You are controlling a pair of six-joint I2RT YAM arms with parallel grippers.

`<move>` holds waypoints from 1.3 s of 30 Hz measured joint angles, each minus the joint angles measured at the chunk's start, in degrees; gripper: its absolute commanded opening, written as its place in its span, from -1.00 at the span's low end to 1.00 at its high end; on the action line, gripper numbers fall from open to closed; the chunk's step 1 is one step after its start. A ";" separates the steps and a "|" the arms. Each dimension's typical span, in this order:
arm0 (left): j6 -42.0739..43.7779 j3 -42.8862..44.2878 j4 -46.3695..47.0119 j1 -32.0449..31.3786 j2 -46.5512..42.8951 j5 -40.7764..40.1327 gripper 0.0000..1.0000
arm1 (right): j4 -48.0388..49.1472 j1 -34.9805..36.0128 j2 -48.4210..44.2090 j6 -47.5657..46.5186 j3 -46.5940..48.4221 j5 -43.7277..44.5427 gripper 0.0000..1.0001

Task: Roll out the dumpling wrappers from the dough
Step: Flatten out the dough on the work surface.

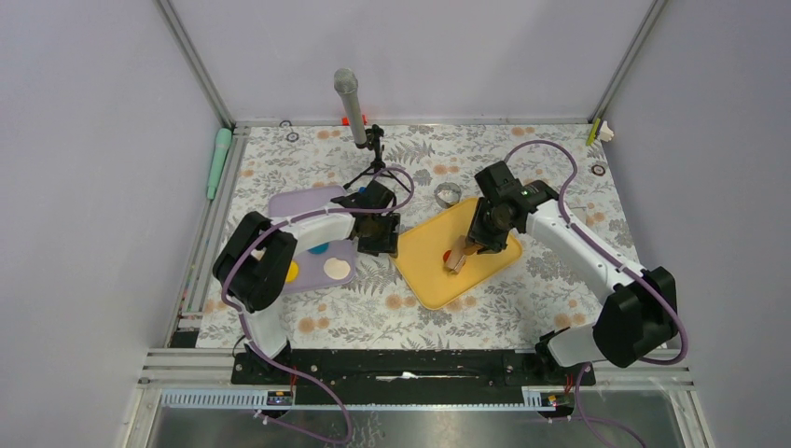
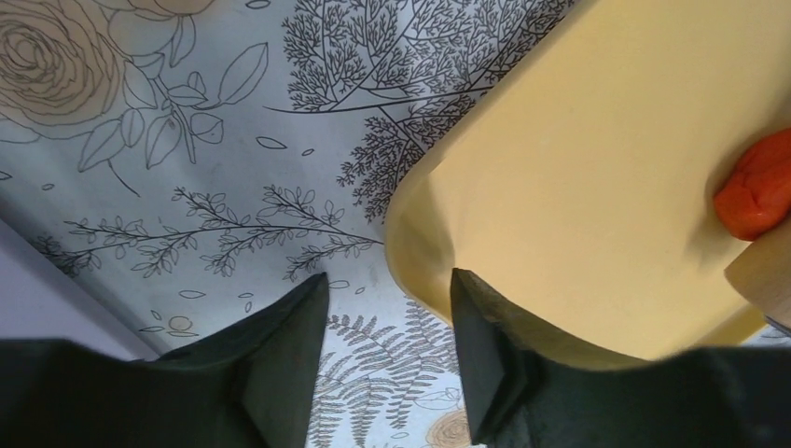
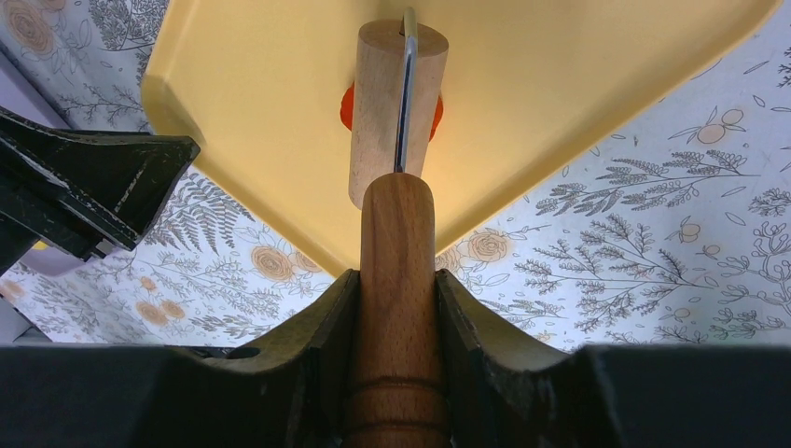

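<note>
Right gripper (image 3: 396, 285) pinched the rolling pin (image 3: 395, 224), barrel atop the red dough (image 3: 346, 105); left gripper (image 2: 387, 294), jaws spread, faced the tray (image 2: 578, 140) at its left corner.

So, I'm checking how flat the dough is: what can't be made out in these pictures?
- Dough: right wrist view, the roller covers most of it; left wrist view, the frame edge cuts it off; top view, too small. Thickness and outline unclear.
- Left gripper: left wrist view, open by the yellow tray's corner; contact cannot be told.
- Lilac tray: top view, the left arm hides part.
</note>
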 measured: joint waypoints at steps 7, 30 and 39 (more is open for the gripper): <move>-0.37 0.00 0.79 -0.52 0.11 0.07 -0.79 | 1.01 0.00 -0.57 -0.22 -0.87 -0.15 -1.00; -2.12 0.00 2.12 -0.20 0.24 -0.31 -1.00 | 12.44 0.02 1.51 2.56 -3.89 -4.13 -1.00; -1.97 0.00 2.38 -1.36 0.24 -0.24 -1.00 | 10.01 0.00 -5.16 3.26 -8.24 -2.89 -1.00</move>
